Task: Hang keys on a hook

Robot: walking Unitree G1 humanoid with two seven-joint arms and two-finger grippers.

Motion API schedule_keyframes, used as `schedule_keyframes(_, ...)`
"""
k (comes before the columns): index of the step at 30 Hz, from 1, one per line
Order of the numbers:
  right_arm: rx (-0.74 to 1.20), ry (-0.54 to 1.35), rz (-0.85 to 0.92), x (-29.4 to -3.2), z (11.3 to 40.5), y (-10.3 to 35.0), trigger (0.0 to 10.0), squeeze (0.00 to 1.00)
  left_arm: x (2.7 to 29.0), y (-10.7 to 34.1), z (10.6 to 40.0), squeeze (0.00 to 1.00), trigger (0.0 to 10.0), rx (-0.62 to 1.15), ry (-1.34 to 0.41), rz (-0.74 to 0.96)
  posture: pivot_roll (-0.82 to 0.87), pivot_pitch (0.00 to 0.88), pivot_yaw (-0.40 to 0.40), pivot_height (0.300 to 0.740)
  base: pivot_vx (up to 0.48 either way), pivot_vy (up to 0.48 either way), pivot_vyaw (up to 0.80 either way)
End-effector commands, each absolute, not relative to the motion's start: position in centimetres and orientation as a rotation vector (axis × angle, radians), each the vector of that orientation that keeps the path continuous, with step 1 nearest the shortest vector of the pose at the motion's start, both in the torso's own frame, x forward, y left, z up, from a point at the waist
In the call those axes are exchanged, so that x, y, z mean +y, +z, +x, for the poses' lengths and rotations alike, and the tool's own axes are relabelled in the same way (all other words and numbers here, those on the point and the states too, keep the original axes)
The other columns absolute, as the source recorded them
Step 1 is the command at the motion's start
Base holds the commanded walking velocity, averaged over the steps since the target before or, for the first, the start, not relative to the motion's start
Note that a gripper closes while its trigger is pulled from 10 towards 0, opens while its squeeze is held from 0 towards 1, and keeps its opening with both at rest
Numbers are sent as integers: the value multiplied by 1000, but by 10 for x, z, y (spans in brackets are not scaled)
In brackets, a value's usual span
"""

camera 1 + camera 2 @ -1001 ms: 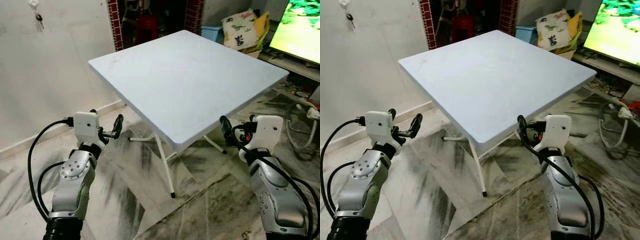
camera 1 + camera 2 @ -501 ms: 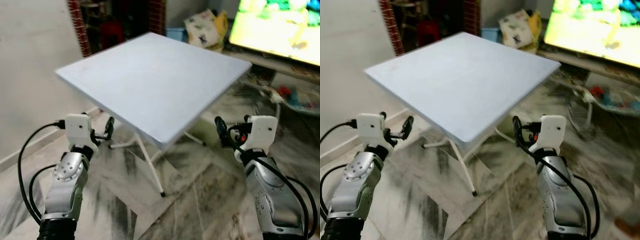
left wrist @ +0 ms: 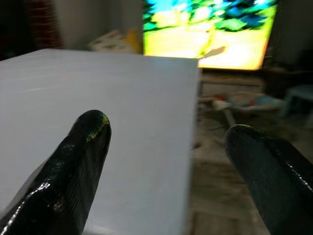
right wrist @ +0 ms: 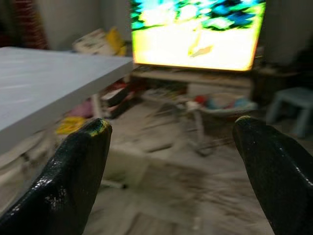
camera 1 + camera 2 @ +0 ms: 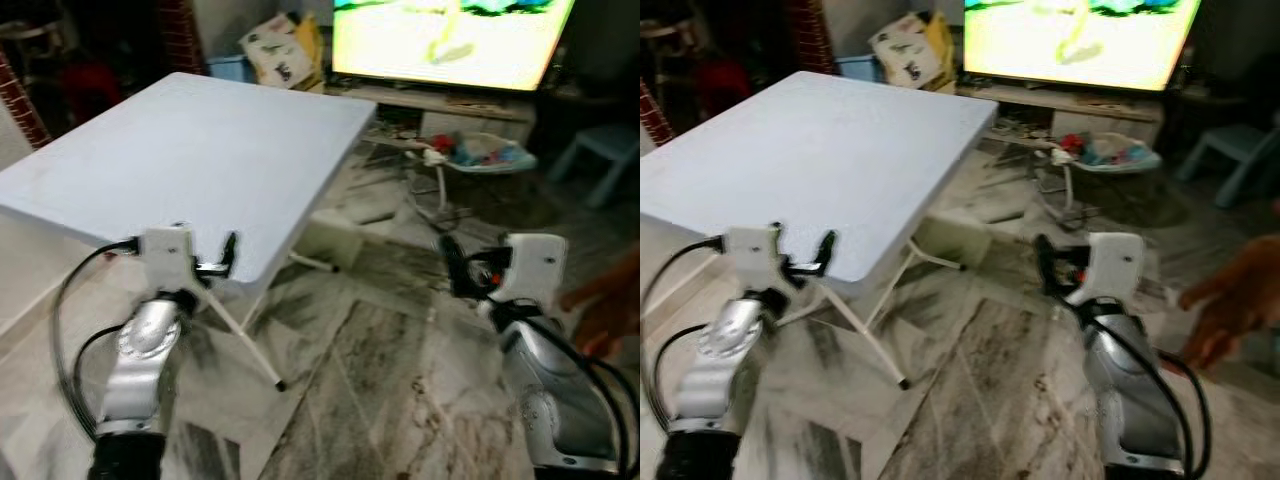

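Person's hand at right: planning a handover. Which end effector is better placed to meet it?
Right, probably: the open right end effector is nearer the hand; the left end effector sits by the table.

Table (image 5: 190, 140) at left; television (image 5: 450, 40) behind; probably a stool (image 5: 600, 160) far right.

a pale blue square worktop (image 5: 190, 150) on thin white folding legs (image 5: 245, 335) stands over a grey-veined marble floor (image 5: 380, 400), with a lit television (image 5: 450, 40) on a low stand (image 5: 440, 100) beyond its far corner. a printed cushion (image 5: 272, 52) leans near a light blue box (image 5: 228, 66) behind the worktop, a small bouncer seat with colourful bits (image 5: 470, 158) sits on the floor before the stand, and a pale blue stool (image 5: 600, 160) stands off to the right. a person's blurred hand (image 5: 1235, 300) shows at the right edge.
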State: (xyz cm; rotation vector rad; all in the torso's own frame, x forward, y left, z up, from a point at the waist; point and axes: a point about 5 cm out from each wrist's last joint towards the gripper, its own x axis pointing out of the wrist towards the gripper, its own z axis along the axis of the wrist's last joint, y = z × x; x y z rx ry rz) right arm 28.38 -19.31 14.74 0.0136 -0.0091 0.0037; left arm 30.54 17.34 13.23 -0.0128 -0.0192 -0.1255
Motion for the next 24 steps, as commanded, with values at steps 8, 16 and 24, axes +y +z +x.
schedule_keyframes(8,-27,18,19,-188,285,152,10000,0,180,134,306,0,10000,-19,-113,-9,-32,0,43,740,0,0,-800)
schedule_keyframes(16,-27,19,20,-188,286,152,10000,0,182,133,306,0,10000,-11,-107,-19,-31,0,46,740,0,0,-800)
schedule_keyframes(24,-26,21,18,-188,286,152,10000,0,184,132,307,0,10000,3,-94,-27,-30,0,44,740,0,0,-800)
